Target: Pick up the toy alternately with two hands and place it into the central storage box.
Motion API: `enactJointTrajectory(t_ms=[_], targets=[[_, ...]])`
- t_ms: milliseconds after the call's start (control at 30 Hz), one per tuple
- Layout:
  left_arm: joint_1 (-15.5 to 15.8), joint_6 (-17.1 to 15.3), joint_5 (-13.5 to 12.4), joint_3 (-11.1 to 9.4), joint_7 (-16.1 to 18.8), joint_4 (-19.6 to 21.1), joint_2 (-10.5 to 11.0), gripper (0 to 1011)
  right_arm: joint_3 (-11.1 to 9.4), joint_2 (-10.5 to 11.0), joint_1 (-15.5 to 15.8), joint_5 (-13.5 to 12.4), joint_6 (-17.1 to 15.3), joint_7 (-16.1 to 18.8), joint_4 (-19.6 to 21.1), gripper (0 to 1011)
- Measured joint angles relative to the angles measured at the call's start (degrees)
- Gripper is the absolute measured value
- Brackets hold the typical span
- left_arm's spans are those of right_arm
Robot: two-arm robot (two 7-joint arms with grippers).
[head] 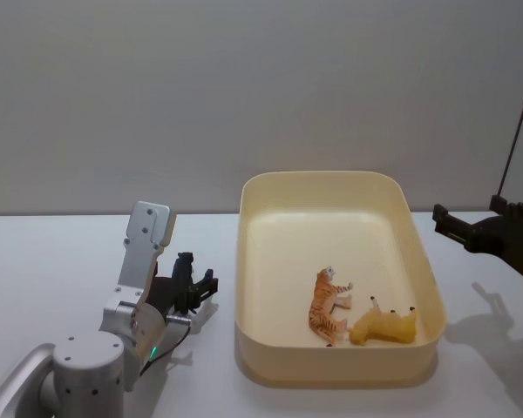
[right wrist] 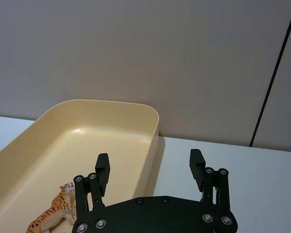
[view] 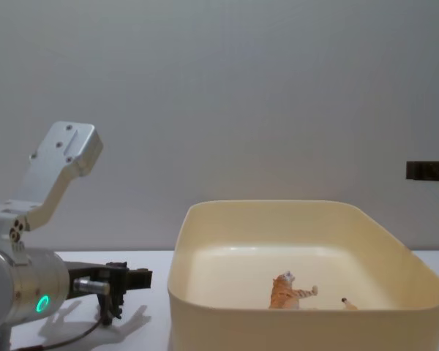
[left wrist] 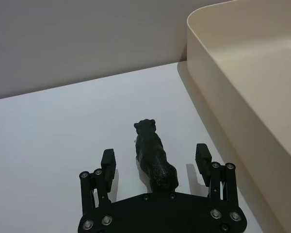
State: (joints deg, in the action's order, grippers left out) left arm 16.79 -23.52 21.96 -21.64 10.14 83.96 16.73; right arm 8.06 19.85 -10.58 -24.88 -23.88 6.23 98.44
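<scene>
Tiger (head: 329, 306) and yellow animal (head: 384, 326) already lay in tub (head: 331, 183), near its front right corner. We found black bear (left wrist: 153, 154) left on table, between left gripper (left wrist: 155, 163) fingers, spread apart. Right gripper (right wrist: 150, 169), fingers apart too, hovered beside tub's right edge.

Black toy animal (left wrist: 153, 155) stands beside cream storage box (head: 253, 261).
</scene>
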Motion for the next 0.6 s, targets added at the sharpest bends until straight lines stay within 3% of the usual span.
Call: enactJointTrajectory(t_ms=[200, 600], targets=[[0.5, 1.0, 0.2, 0.1, -0.5, -1.5, -0.5, 970, 0.0, 0.0, 0.0, 0.0, 0.0, 0.0, 0.0, 1001], [1.2, 2.2, 0.4, 0.2, -1.1, -3.4, -1.2, 605, 0.0, 0.0, 0.0, 0.0, 0.0, 0.0, 0.0, 1001]])
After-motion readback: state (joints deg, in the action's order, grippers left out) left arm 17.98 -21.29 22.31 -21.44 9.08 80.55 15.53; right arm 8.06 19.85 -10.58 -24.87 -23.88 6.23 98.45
